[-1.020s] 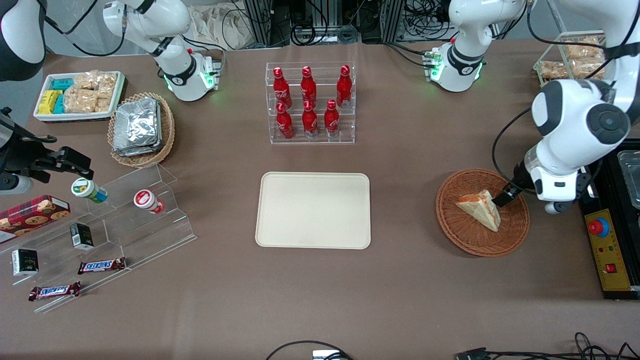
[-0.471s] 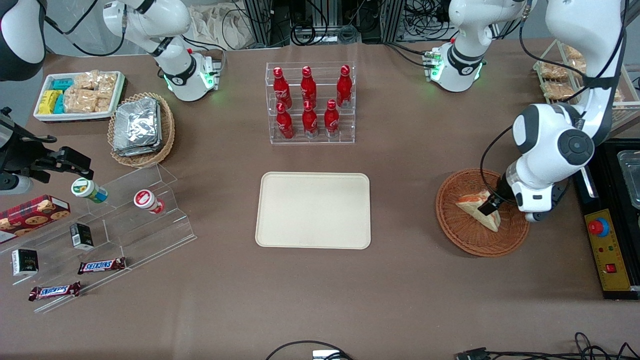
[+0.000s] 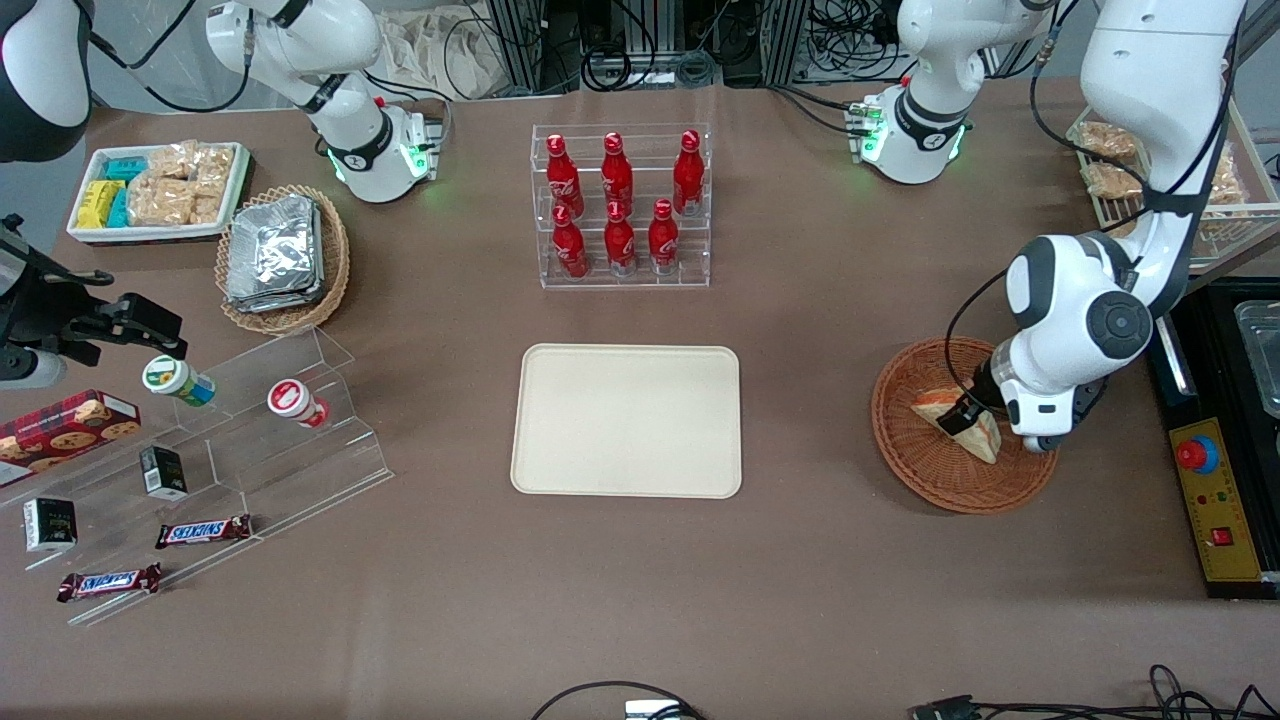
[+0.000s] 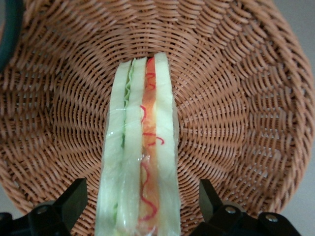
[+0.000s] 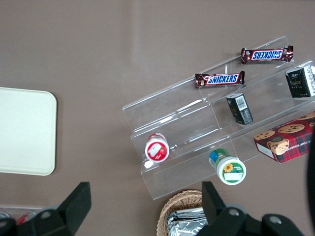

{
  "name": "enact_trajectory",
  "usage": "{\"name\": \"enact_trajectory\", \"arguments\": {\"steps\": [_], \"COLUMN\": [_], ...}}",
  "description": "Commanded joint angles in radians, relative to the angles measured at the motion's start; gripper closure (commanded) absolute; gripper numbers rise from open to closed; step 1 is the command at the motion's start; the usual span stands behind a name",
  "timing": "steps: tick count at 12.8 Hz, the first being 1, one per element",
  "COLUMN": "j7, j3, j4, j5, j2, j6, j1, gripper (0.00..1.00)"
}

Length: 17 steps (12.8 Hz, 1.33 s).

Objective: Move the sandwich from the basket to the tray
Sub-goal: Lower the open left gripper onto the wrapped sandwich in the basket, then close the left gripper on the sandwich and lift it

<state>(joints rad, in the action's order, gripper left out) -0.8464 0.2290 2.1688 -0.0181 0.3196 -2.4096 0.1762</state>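
Note:
The sandwich [image 3: 985,440], a wrapped wedge of white bread with green and orange-red layers, lies in the round reddish-brown wicker basket [image 3: 920,460] toward the working arm's end of the table. My gripper [image 3: 962,415] is down in the basket, open, with one finger on each side of the sandwich. In the left wrist view the sandwich [image 4: 140,162] runs between the two black fingers [image 4: 76,196], with a gap on both sides, over the basket's weave [image 4: 231,98]. The gripper [image 4: 140,204] holds nothing. The cream tray [image 3: 627,420] sits bare at the table's middle, beside the basket.
A clear rack of red bottles [image 3: 622,205] stands farther from the front camera than the tray. A black and yellow control box with a red button [image 3: 1215,495] lies beside the basket. A stepped acrylic stand with snacks [image 3: 250,430] sits toward the parked arm's end.
My gripper has come down into the basket and now straddles the sandwich. The sandwich has not moved.

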Motion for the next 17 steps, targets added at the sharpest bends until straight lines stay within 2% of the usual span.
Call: {"name": "enact_trajectory", "arguments": {"steps": [1,2,3,7,10,15,17], "j7": [-0.017,-0.016,-0.014,-0.011,-0.002,0.012,0.088], "j3": [0.006,0.006,0.006,0.006,0.006,0.013,0.016], "j4": [-0.004,-0.006,-0.007,-0.046,-0.139,-0.389,-0.519], "j5": [-0.008,-0.008,-0.008,-0.010,-0.023,-0.088,-0.088], "j2": [0.001,0.001,0.001,-0.011,-0.019,-0.019,-0.020], "j6": [-0.014,-0.013,-0.013,0.029,0.176,0.501,0.632], "j1": [0.009,0.009,0.009,0.012,0.016,0.002,-0.027], "gripper": [0.48,0.84,1.00,1.00,1.00,1.00,1.00]}}
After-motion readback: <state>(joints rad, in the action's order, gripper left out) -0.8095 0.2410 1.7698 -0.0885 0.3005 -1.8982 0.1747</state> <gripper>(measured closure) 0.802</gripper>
